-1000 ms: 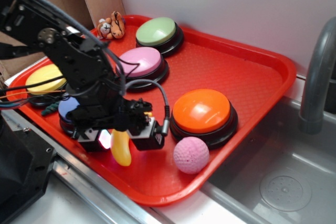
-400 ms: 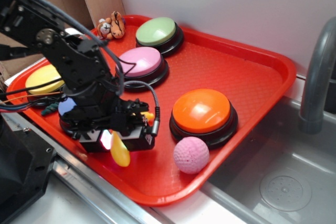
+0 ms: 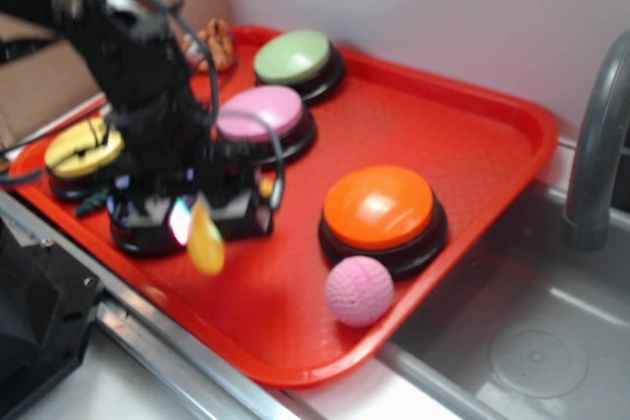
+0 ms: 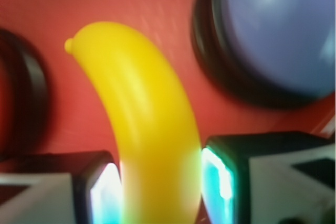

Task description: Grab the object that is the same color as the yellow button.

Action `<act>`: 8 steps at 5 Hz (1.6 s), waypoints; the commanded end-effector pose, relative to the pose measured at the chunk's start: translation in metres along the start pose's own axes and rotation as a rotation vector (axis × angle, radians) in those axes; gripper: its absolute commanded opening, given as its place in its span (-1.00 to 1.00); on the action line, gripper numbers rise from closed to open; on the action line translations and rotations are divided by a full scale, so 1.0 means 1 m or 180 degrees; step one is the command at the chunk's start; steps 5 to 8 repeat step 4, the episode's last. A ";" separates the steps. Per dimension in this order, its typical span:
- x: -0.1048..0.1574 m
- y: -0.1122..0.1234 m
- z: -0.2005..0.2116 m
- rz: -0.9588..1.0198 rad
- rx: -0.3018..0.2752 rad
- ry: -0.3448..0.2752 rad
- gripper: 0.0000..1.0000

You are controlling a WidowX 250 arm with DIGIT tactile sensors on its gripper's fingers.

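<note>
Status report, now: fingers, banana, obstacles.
Gripper shut on banana. Banana hanging above red tray. Blue button close beside; nothing blocking.

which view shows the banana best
The wrist view: the banana fills the frame, its lower end pinched between the gripper pads. In the exterior view the banana is a small blurred yellow shape hanging under the gripper, over the tray.

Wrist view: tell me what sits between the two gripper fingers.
The yellow toy banana fills the gap, pinched between the lit finger pads of the gripper. The wrist view shows it best; red tray lies beyond.
</note>
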State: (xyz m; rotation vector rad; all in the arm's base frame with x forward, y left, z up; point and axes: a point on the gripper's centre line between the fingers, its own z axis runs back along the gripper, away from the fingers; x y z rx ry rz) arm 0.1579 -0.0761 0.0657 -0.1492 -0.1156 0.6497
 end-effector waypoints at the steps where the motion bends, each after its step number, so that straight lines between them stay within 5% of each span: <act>1: 0.047 -0.011 0.070 -0.0587 0.0095 -0.0163 -1.00; 2: 0.066 -0.009 0.093 -0.0709 0.0264 -0.0184 -1.00; 3: 0.071 -0.007 0.103 -0.0839 0.0138 -0.0269 -1.00; 4: 0.077 0.005 0.107 -0.0604 0.0087 -0.0115 -1.00; 8: 0.077 0.005 0.107 -0.0604 0.0087 -0.0115 -1.00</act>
